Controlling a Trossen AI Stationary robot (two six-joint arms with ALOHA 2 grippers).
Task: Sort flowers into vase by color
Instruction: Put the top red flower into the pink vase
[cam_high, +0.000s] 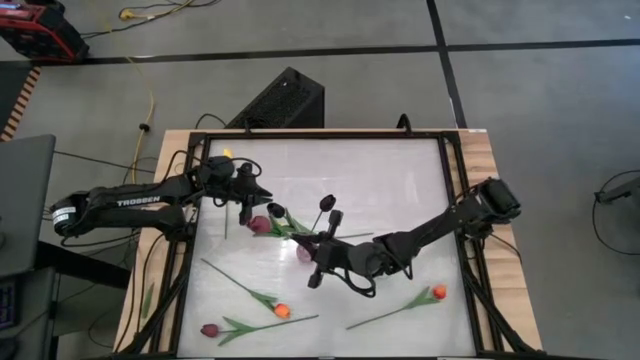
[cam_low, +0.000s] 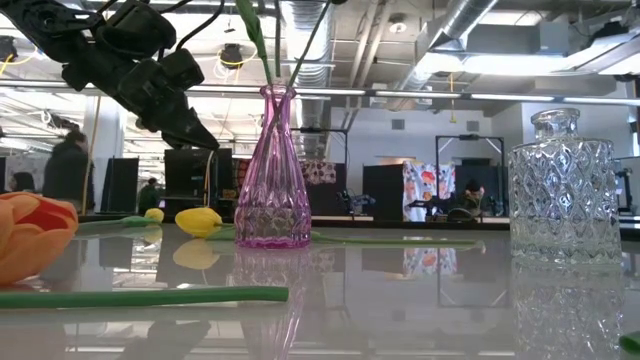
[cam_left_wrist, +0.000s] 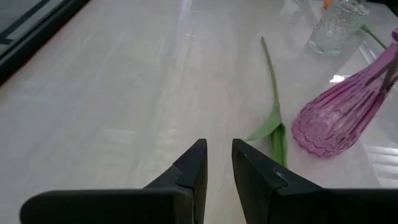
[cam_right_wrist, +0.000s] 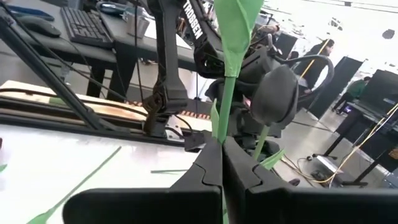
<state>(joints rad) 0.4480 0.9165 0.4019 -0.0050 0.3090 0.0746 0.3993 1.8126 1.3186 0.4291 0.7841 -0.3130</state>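
A pink glass vase (cam_high: 262, 224) (cam_low: 272, 180) (cam_left_wrist: 342, 118) stands mid-table with green stems (cam_low: 262, 45) sticking up out of its neck. Dark tulip heads (cam_high: 275, 210) show above it. A clear cut-glass vase (cam_low: 560, 190) (cam_left_wrist: 336, 25) stands to its right. My right gripper (cam_high: 322, 250) (cam_right_wrist: 222, 146) is above the table near the vases, shut on a green stem. My left gripper (cam_high: 252, 197) (cam_left_wrist: 217, 152) hovers left of the pink vase, its fingers slightly apart and holding nothing. Loose tulips lie flat on the table: orange (cam_high: 282, 311) (cam_low: 30, 235), orange (cam_high: 438, 292), maroon (cam_high: 210, 329) and yellow (cam_high: 228, 153) (cam_low: 198, 220). My right gripper pinches a thin green flower stem (cam_right_wrist: 224, 124) between its two shut fingers, with the fingers lying across the stem. The stem and a leaf (cam_right_wrist: 239, 18) run on past the fingertips. The flower's head is out of the wrist view.
A bare green stem with a leaf (cam_left_wrist: 272, 99) lies on the table beside the pink vase. A long stem (cam_low: 140, 295) lies near the table's near edge. A black frame (cam_high: 445, 180) rims the white tabletop. People and desks show in the room beyond the table.
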